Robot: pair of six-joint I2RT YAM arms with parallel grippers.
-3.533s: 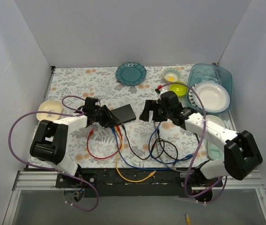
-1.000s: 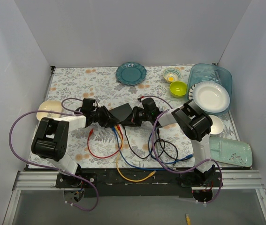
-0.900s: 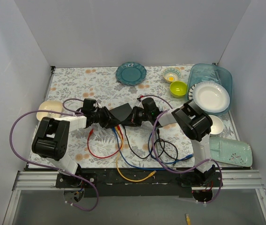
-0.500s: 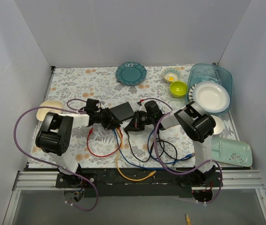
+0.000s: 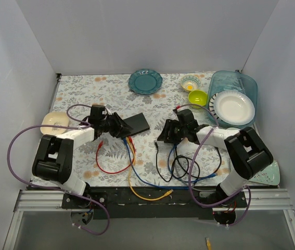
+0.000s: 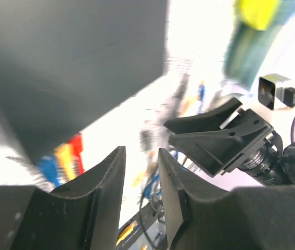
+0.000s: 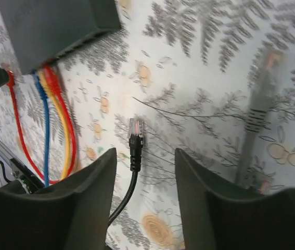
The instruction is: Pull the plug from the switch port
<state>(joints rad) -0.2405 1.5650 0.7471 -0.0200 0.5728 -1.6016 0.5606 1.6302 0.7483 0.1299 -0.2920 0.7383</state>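
- Right gripper (image 7: 144, 156) gapes wide, empty — black cable's clear plug (image 7: 135, 127) lies loose, apart from flat black rectangular switch box (image 7: 53, 26).
- Left gripper (image 6: 139, 152): narrowly parted, empty.

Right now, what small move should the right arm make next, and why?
Probably lift the right gripper up and away. The black plug lies loose on the table between its open fingers, apart from the switch, so the pull looks done.

Black plug (image 7: 135, 141), grey floral tablecloth (image 7: 199, 78)
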